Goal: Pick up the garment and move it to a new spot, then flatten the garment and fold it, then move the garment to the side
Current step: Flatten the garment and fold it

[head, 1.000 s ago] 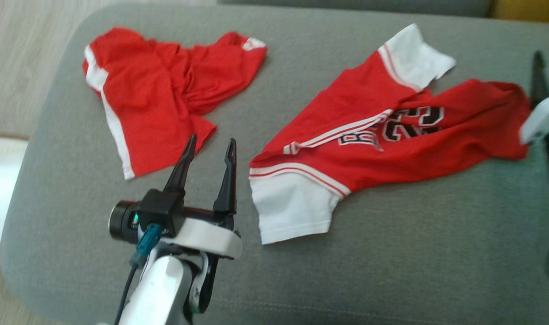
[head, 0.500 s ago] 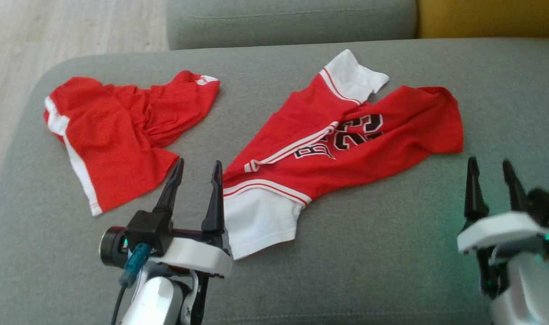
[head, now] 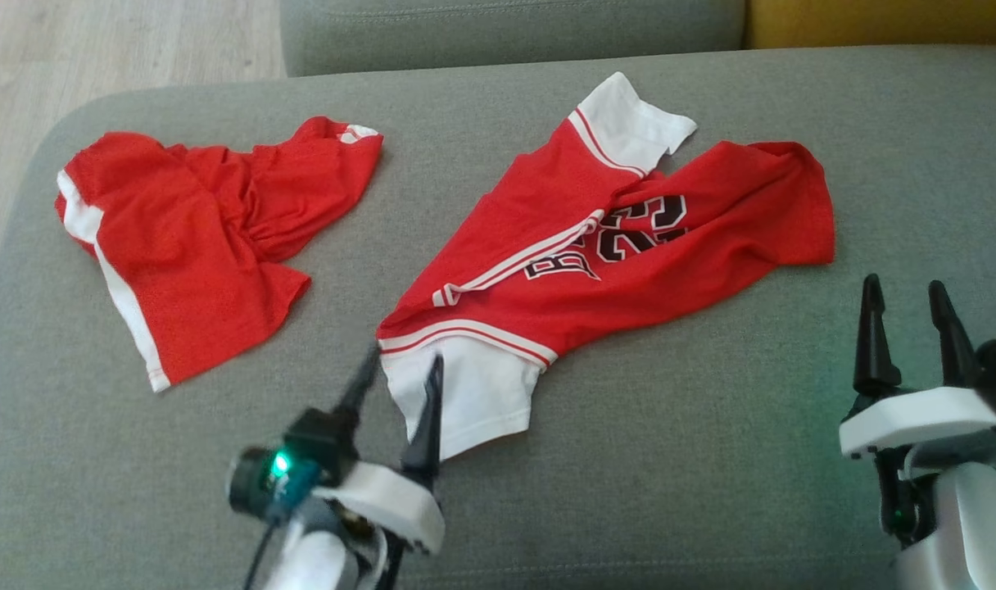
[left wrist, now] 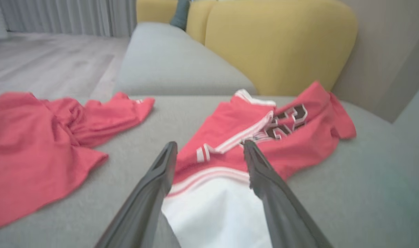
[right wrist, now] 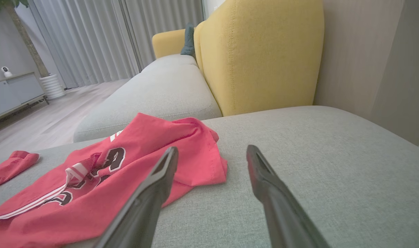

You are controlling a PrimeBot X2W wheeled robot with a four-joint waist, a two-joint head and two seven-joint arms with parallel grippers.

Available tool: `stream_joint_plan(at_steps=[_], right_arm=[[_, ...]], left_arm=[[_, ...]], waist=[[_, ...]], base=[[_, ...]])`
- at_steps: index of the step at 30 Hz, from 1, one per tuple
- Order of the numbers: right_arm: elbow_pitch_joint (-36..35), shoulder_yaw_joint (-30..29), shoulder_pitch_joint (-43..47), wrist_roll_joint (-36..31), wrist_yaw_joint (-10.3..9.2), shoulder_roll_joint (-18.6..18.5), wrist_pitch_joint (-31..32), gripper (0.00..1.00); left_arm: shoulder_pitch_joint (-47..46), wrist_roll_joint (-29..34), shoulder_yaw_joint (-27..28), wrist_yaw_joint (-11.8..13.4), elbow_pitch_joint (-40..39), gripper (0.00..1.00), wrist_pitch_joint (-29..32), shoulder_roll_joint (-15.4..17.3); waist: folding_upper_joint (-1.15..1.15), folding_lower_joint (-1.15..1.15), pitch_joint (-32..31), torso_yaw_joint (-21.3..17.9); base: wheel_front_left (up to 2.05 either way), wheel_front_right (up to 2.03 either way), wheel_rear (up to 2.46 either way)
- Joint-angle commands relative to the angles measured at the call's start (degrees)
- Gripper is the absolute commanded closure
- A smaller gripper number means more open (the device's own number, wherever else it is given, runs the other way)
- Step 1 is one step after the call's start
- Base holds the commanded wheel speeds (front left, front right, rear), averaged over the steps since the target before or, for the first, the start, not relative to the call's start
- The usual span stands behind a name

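A red jersey with white sleeves and a black number lies crumpled across the middle of the grey sofa cushion. My left gripper is open, its two fingers straddling the near white sleeve just above it. The jersey stretches away beyond the left gripper. My right gripper is open with nothing between its fingers, a little short of the jersey's right red end. In its own wrist view the right gripper points past that end.
Red shorts with a white side stripe lie bunched at the cushion's left. A second grey cushion and a yellow backrest stand behind. Wooden floor lies past the left edge.
The head camera has swung slightly, and my right gripper has moved further into view. My left gripper has moved right and nearer, from beside the shorts to over the jersey's white sleeve. The clothes lie unchanged.
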Motion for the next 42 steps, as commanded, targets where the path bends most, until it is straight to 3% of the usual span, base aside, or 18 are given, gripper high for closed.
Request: stream_joint_plan(at_steps=[1, 6, 13, 23, 24, 25, 28, 32, 36, 42], right_arm=[[-2.4, 1.1, -0.7, -0.6, -0.05, 0.4, 0.2, 0.00], [-3.5, 1.4, -0.5, -0.8, -0.05, 0.7, 0.7, 0.00], [-3.9, 1.6, -0.6, -0.7, -0.05, 0.9, 1.0, 0.00], [-4.6, -0.5, -1.4, -1.6, -0.05, 1.0, 0.8, 0.00], [-4.6, -0.8, -1.5, -1.7, -0.05, 1.0, 0.8, 0.00], [-4.6, -1.0, -1.6, -1.7, -0.05, 1.0, 0.8, 0.00], [-4.7, -1.9, -1.8, -2.0, -0.05, 1.0, 0.7, 0.00], [-4.3, -3.1, -1.9, -2.4, -0.05, 1.0, 0.8, 0.00], [-3.2, -4.2, -2.3, -2.8, -0.05, 1.0, 1.5, 0.00], [-0.5, -2.4, -3.8, -2.7, -0.05, 1.0, 3.4, 0.00]], left_arm=[[-1.9, -0.6, 0.7, -0.5, 1.1, 0.00, -0.3, 0.1], [-4.0, -3.7, -1.9, 0.4, 11.0, 0.00, 0.8, 0.1], [-7.2, -7.2, -3.8, 2.7, 18.1, 0.00, 1.4, 0.1], [-10.5, -11.8, -6.5, 0.9, 22.5, 0.00, 1.0, 0.1], [-10.9, -12.0, -7.0, 0.4, 22.9, 0.56, 0.9, 0.1], [-11.3, -12.3, -7.5, -0.1, 23.1, 1.00, 0.9, 0.1], [-12.1, -13.8, -7.9, -0.7, 22.7, 1.00, 0.5, 0.1], [-13.2, -13.9, -6.3, 0.4, 20.4, 1.00, -0.2, 0.1], [-12.6, -9.7, 0.5, 2.2, 9.3, 1.00, -0.3, 0.2], [-9.7, -5.0, 6.2, 1.1, -1.3, 1.00, -0.3, 0.1]], waist=[[0.00, 0.00, 0.2, 0.1], [0.00, 0.00, 0.8, -0.3], [0.00, 0.00, 1.4, -1.0], [0.00, 0.00, 2.5, -2.4], [0.00, 0.00, 2.7, -2.6], [0.00, 0.00, 2.8, -2.7], [0.00, 0.00, 3.1, -2.9], [0.00, 0.00, 3.5, -2.6], [0.00, 0.00, 4.0, -1.6], [0.00, 0.00, 4.6, -0.6]], base=[[0.00, 0.00, 0.00], [0.00, 0.00, 0.00], [0.00, 0.00, 0.00], [0.00, 0.00, 0.00], [0.00, 0.00, 0.00], [0.00, 0.00, 0.00], [0.00, 0.00, 0.00], [0.00, 0.00, 0.00], [0.00, 0.00, 0.00], [0.00, 0.00, 0.00]])
